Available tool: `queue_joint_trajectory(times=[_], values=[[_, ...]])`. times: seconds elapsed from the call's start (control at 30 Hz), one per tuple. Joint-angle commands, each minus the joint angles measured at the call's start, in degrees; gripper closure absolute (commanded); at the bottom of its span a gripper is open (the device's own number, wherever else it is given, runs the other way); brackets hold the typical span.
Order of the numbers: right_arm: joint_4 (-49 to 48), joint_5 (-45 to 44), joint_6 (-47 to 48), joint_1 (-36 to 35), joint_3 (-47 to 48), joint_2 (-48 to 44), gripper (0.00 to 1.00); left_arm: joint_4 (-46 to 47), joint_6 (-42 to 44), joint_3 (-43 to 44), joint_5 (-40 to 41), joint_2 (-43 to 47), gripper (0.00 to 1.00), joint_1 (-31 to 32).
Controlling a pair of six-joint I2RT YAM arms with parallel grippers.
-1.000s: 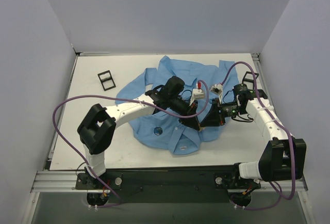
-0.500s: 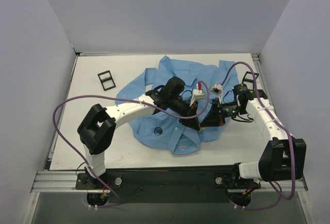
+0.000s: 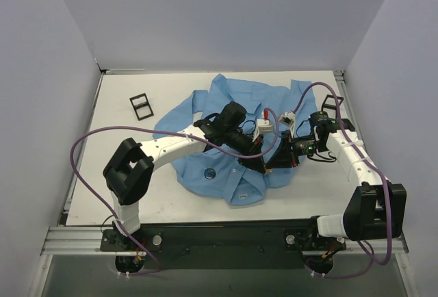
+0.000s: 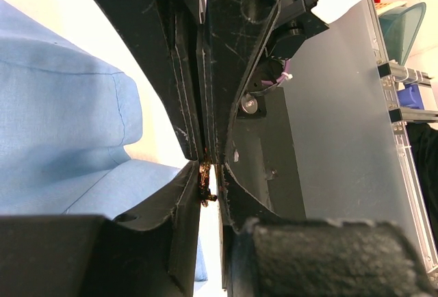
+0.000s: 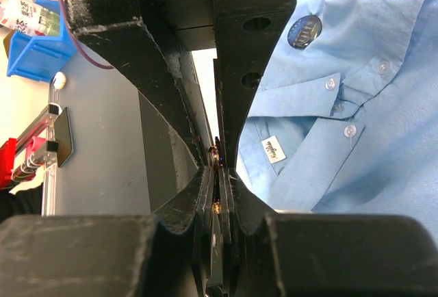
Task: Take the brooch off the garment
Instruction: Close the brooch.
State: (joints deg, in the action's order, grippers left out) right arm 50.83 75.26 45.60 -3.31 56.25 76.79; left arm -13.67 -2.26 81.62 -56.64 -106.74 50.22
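Hardly anything moved: left pincer (image 4: 209, 171) and right pincer (image 5: 217, 170) stay closed tip-to-tip, holding the brooch clear of the shirt (image 3: 239, 98).

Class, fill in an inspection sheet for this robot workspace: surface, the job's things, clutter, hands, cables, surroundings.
Surface: white table, with the shirt spread at its centre.
Job's things: light blue shirt, rumpled; brooch above it, held between both hands.
Clutter: left black frame lies beside the shirt; right black frame is partly hidden by the right arm.
Hands: left hand and right hand are both shut, tips meeting over the shirt.
Cables: a purple cable loops from the left arm and another from the right arm.
Surroundings: pale walls on three sides.
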Motion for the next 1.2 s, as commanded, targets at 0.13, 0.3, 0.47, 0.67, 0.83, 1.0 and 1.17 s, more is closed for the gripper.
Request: queue_joint_trajectory(times=[0.13,0.3,0.47,0.67,0.83,1.0,1.17], values=[[1.4,5.5,1.5,0.4,0.1,-0.2,1.0,-4.3,4.6,3.1,-2.2,0.4,0.68,0.9],[1.4,5.5,1.5,0.4,0.1,-0.1,1.0,-5.8,6.0,3.7,-3.8,1.0,0.64,0.8],[1.4,5.3,1.6,0.4,0.0,-0.2,1.0,-5.5,4.7,3.8,-5.2,0.8,0.64,-0.2],[1.4,5.1,1.7,0.4,0.0,0.1,1.0,-0.7,0.9,1.7,-7.3,2.0,0.65,-1.7],[1.4,4.8,1.7,0.4,0.0,0.2,1.0,2.7,-2.6,0.3,-9.0,2.6,0.65,-2.9],[1.2,4.7,1.8,0.4,-0.2,0.1,1.0,6.1,-4.8,-0.8,-8.8,2.6,0.65,-3.0],[1.1,4.5,1.8,0.4,-0.3,0.0,1.0,7.0,-5.6,-1.0,-8.7,2.5,0.69,-3.0]])
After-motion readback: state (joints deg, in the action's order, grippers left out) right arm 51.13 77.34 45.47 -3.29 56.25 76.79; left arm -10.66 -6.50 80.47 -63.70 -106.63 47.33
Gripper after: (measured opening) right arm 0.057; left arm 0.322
